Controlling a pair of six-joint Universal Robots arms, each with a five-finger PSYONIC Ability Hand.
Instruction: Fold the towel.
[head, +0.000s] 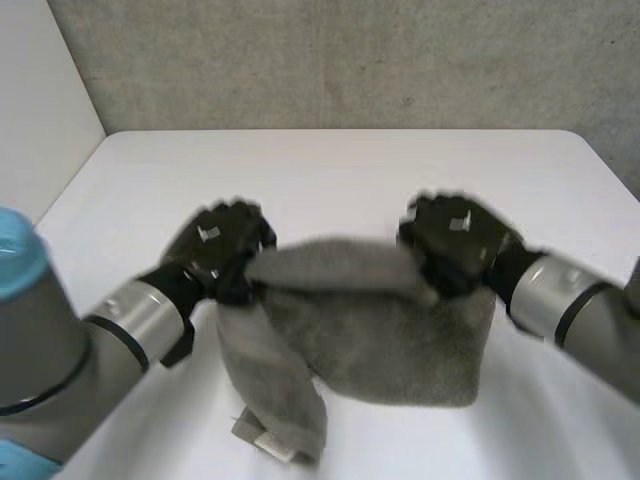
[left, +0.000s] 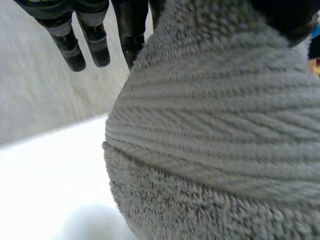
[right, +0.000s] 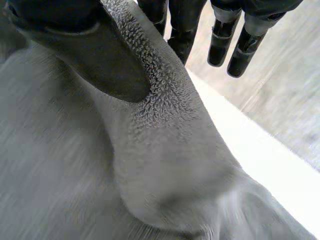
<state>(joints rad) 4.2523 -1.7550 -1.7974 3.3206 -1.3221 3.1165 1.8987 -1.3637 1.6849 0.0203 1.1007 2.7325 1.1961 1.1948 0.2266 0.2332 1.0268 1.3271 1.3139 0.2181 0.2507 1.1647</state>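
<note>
- Head view: the grey terry towel (head: 390, 340) hangs between the two hands over the near middle of the white counter (head: 330, 170). Its top edge is raised and its lower part sags to the surface.
- The left robot hand (head: 222, 250) is clamped on the towel's left top corner. In the left wrist view the cloth runs between its straight fingers (left: 75, 45) and its thumb (left: 290, 15).
- The right robot hand (head: 455, 240) pinches the right top corner, with the thumb pressed into the pile against the fingers behind.
- The towel's left side droops in a twisted strip that ends by a small label (head: 262, 440) at the near edge.
- The step in hand looks like carrying the held edge over to make the fold.
- To do it well, hold both pinches firm and move the hands level and together.
- Pull the edge taut so the twisted strip straightens, and lay it square on the opposite edge before letting go.
</note>
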